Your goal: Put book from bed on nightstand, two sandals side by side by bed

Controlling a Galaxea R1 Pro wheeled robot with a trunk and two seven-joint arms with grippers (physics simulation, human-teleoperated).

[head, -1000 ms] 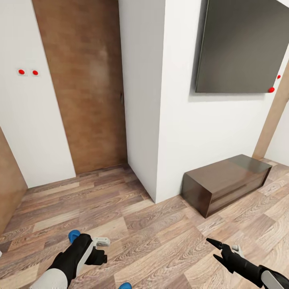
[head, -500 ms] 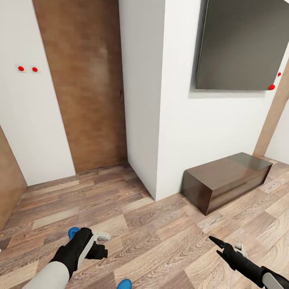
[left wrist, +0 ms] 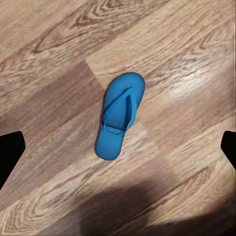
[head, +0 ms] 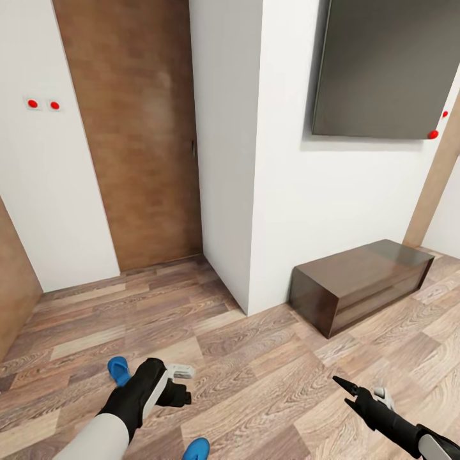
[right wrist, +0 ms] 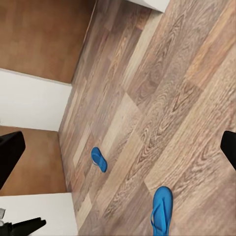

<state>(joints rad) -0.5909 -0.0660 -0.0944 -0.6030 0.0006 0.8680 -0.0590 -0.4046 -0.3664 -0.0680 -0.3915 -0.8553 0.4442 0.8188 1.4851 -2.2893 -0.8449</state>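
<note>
Two bright blue sandals lie apart on the wood floor: one sandal [head: 118, 370] just left of my left forearm, the other sandal [head: 197, 449] at the head view's lower edge. My left gripper [head: 179, 396] hangs over the floor between them, pointing down. Its wrist view has a blue sandal [left wrist: 119, 115] lying flat between the wide-apart fingers [left wrist: 10, 152], not touched. My right gripper [head: 342, 391] is open and empty, low at the right. Its wrist view takes in both sandals [right wrist: 99, 159] [right wrist: 161, 210]. The bed, the book and the nightstand are out of view.
A long low dark wooden bench [head: 358, 287] stands against the white wall at the right, under a wall-mounted dark screen [head: 383, 64]. A white wall corner [head: 246, 191] juts out in the middle. A wooden door [head: 140, 128] is behind at the left.
The view has tilted slightly. My left arm has moved right over the floor, uncovering more of the sandal beside it. The right arm has barely moved.
</note>
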